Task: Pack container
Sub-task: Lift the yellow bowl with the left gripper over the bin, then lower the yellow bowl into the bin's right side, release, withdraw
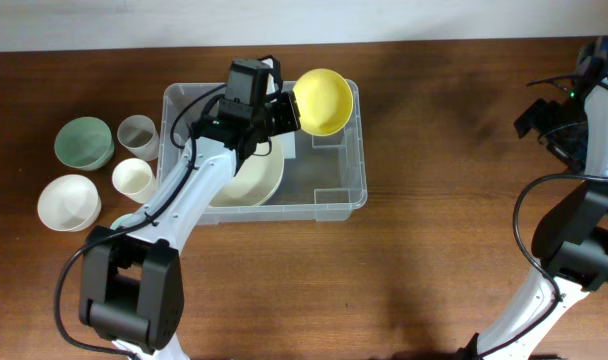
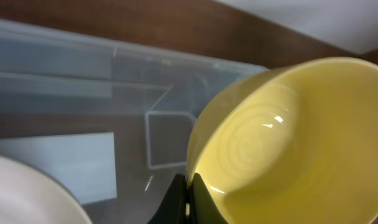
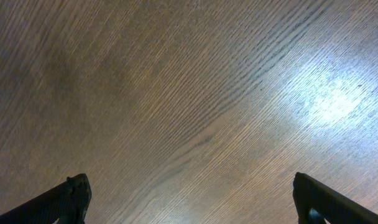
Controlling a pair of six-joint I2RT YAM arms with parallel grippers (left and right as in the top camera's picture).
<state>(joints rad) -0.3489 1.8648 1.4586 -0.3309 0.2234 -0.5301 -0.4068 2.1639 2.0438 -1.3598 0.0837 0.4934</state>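
The clear plastic container [image 1: 329, 195] sits on the wooden table, centre-left in the overhead view. A cream plate or shallow bowl [image 1: 254, 180] lies in its left half. My left gripper [image 1: 289, 112] is shut on the rim of a yellow bowl [image 1: 325, 100], held tilted above the container's far right corner. In the left wrist view the yellow bowl [image 2: 295, 143] fills the right side, its rim pinched between the black fingers [image 2: 175, 202], with the container's [image 2: 71, 81] wall and base behind. My right gripper [image 3: 189, 202] hangs open over bare wood at the far right.
Left of the container stand a green bowl [image 1: 83, 141], a white bowl [image 1: 68, 201], a grey cup [image 1: 137, 132] and a cream cup [image 1: 133, 179]. The right arm [image 1: 574, 130] stands at the table's right edge.
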